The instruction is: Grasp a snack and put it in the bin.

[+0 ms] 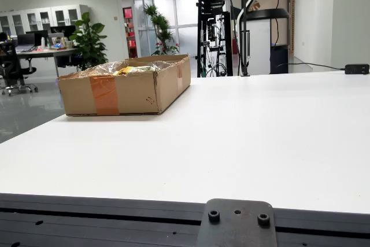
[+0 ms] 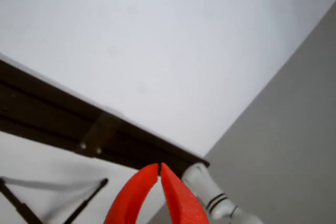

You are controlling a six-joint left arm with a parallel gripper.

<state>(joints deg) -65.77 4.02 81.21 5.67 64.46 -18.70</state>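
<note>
Only riding view: closed tool (image 2: 159, 167)

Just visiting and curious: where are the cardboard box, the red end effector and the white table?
cardboard box (image 1: 124, 92): side view, front wall.
end effector (image 2: 159, 167): view riding on it, between touching red tips.
white table (image 1: 260, 137): side view, bare top.

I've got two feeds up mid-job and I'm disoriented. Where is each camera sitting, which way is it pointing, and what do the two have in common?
Table-edge view: sits low at the near table edge, looks across the white table toward the cardboard box with wrapped snacks inside; no arm in view.
Gripper-riding view: looks down past the red gripper, fingertips together, at the table's dark edge rail and grey floor.
Shared: only the white tabletop.
</note>
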